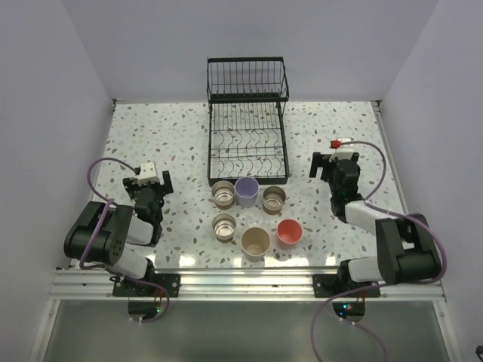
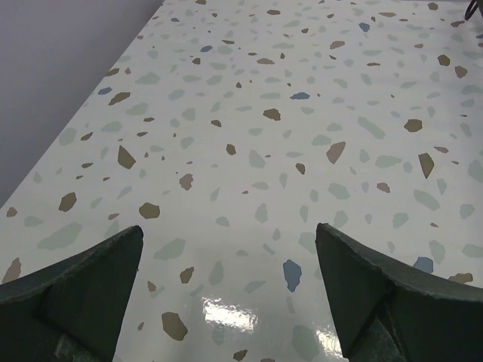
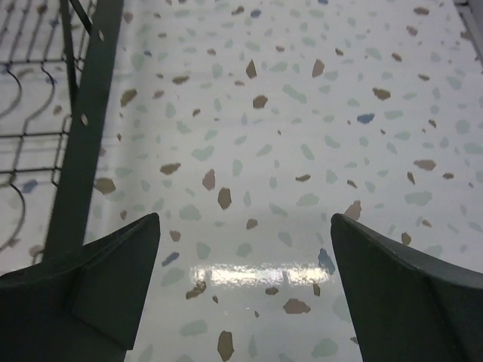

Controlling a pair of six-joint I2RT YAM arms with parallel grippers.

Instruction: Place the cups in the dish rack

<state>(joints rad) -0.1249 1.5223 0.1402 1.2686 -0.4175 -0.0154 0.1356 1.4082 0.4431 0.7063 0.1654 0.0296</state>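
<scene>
Left pincer [image 2: 230,249] and right pincer [image 3: 245,241] are held spread and empty over the counter [image 1: 332,128], so the cups [image 1: 256,243], clustered mid-counter toward the near edge just before the dish rack [image 1: 247,154], are best taken singly, an outer one gripped across its rim first.

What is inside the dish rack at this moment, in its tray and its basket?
Nothing shows inside the dish rack; the table shows through its tray wires. The lavender cup stands outside, before it. The basket's bottom is partly masked by wires.
</scene>
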